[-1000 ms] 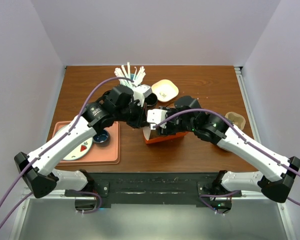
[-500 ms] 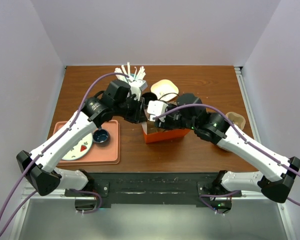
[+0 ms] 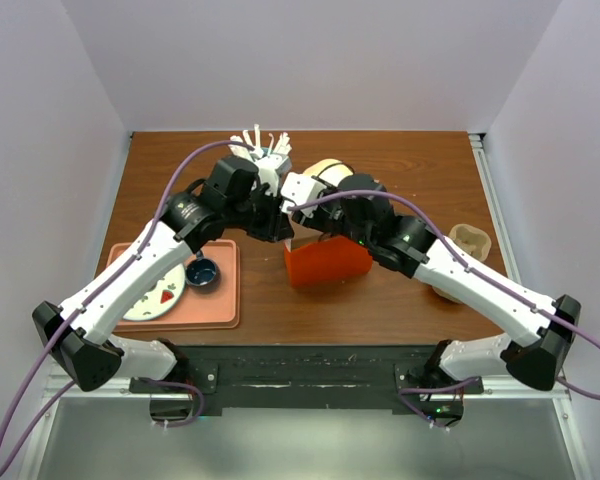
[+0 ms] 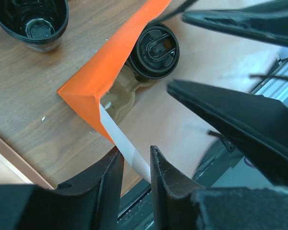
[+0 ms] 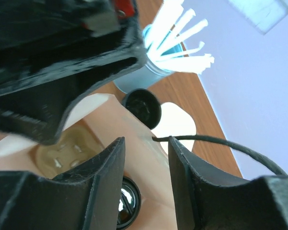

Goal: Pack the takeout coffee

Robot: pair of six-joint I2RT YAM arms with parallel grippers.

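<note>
The takeout coffee, a black cup with a round black lid, stands inside the open orange bag on a brown cardboard carrier. Its lid also shows low in the right wrist view. In the top view the arms hide it. My left gripper is slightly open around the bag's white-lined rim at the near corner. My right gripper is open above the bag's far wall, above the coffee and not touching it.
A lidless black cup stands just behind the bag. The light blue tumbler of white straws and a white dish are beyond it. A pink tray at left holds a plate and a dark blue mug.
My right gripper has risen out of the bag and moved back and to the left. The bag's orange front now shows fully. My left gripper has begun to open around the rim.
</note>
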